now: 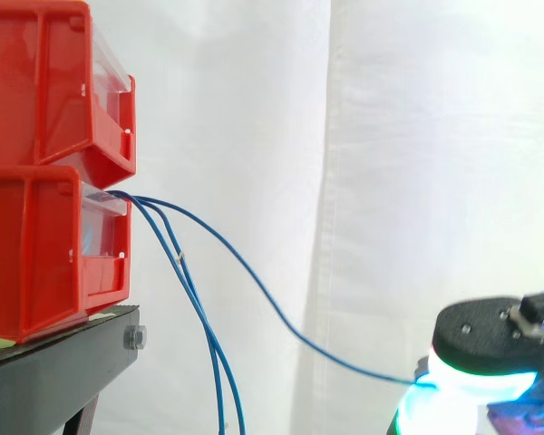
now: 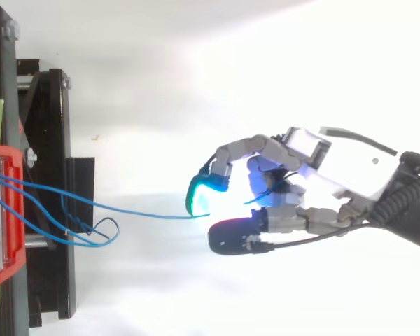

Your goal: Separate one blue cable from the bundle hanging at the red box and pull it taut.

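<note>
One thin blue cable point(image 2: 147, 213) is pinched at its end between a curled green-glowing fingertip point(image 2: 199, 196) and the dark thumb pad of the white robot hand point(image 2: 350, 168), at 3 o'clock in top view. It is run in a slack curve from the lower of two stacked red plastic bins point(image 1: 36, 263) at 9 o'clock. Two other blue cables point(image 1: 216, 358) are seen hanging toward 6 o'clock, beside one black metal stand point(image 1: 54, 372).

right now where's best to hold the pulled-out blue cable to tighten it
Its far end, where the fingers pinch it, coming from the side away from the red box: there the blue cable runs clear of the two hanging cables.
</note>
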{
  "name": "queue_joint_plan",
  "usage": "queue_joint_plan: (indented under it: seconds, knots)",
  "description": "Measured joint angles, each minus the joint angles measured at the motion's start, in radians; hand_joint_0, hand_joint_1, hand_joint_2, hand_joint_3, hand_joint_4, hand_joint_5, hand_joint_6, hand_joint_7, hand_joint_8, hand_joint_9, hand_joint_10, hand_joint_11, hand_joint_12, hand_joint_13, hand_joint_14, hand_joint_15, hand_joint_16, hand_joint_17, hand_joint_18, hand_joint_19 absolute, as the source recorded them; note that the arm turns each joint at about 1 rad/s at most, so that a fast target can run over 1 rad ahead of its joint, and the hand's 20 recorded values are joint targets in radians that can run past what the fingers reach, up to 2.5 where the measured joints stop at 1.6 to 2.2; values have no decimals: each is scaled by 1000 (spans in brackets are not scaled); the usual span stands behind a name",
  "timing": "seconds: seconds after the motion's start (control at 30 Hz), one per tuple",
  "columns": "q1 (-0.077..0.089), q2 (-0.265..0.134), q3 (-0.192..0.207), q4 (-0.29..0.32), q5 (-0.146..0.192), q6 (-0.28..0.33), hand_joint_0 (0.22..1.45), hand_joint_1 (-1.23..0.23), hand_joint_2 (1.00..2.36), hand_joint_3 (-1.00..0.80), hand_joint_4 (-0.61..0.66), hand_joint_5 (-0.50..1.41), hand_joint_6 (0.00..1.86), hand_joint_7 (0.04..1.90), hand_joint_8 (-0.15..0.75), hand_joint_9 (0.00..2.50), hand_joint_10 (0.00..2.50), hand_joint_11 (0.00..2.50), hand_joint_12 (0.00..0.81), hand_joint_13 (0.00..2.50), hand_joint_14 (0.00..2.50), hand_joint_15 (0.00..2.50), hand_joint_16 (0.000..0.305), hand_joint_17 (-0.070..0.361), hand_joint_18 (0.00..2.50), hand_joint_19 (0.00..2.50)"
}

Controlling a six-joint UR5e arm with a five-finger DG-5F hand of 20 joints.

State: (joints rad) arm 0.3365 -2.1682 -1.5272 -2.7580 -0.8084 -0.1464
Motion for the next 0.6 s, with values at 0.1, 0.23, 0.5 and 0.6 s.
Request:
queue_joint_plan:
  seconds: [0.1, 0.23, 0.5, 0.6]
  knots:
    - [2, 13, -23, 24, 17, 2, 688, -757, 1021, -193, 62, -208, 876, 1034, 286, 673, 2284, 1303, 337, 657, 2500, 1500, 31, 69, 1238, 1922]
    - [4, 18, -29, 49, 23, -8, 688, -757, 1021, -193, 65, -208, 876, 1032, 288, 674, 2289, 1288, 337, 657, 2500, 1511, 31, 69, 1236, 1919]
    - [7, 19, -29, 115, 23, -38, 688, -757, 1021, -190, 64, -207, 876, 1035, 288, 674, 2281, 1308, 338, 655, 2500, 1516, 29, 66, 1229, 1924]
    - [7, 19, -30, 119, 24, -41, 688, -757, 1022, -193, 62, -207, 876, 1027, 287, 673, 2276, 1327, 344, 657, 2500, 1521, 30, 67, 1228, 1923]
